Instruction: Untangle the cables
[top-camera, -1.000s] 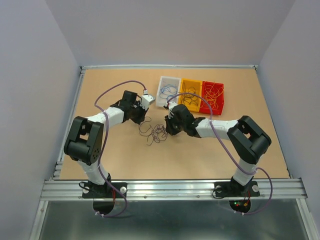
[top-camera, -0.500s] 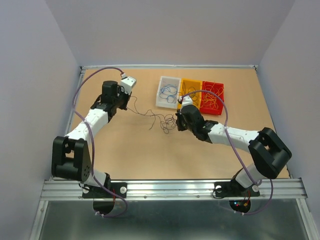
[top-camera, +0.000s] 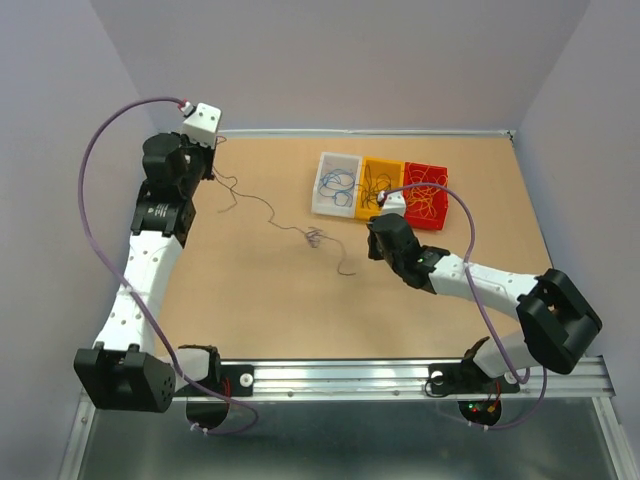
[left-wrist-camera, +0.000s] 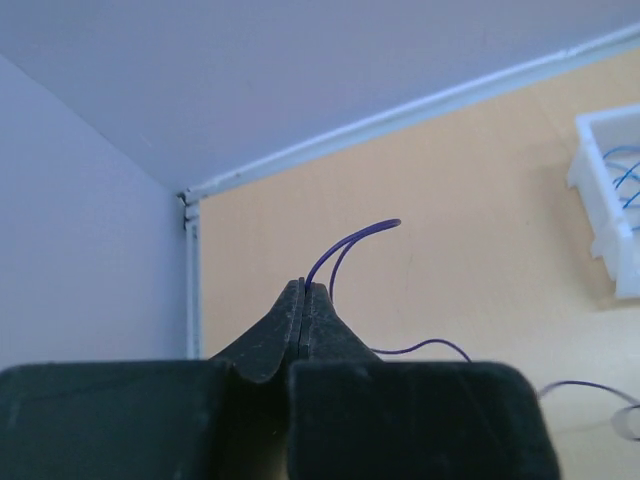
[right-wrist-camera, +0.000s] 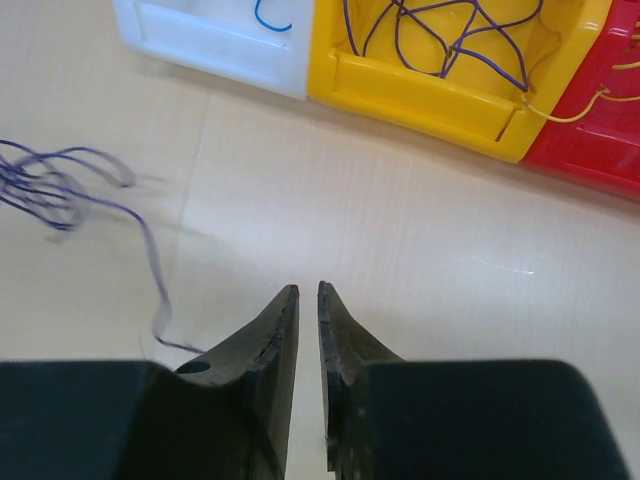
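Left pincer now sits at the far-left corner — its wire drawn long; right pincer parts, empty.

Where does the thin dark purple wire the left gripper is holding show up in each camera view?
Top external: thin dark purple wire stretches across the table, left of centre.
Left wrist: wire pinched in shut left gripper.
Right wrist: wire curled at left edge.
Shared landmark: white plastic bin.

The cables were dark purple, the tabletop tan; a white bin, a yellow bin and a red bin; the left arm and right arm were white and black
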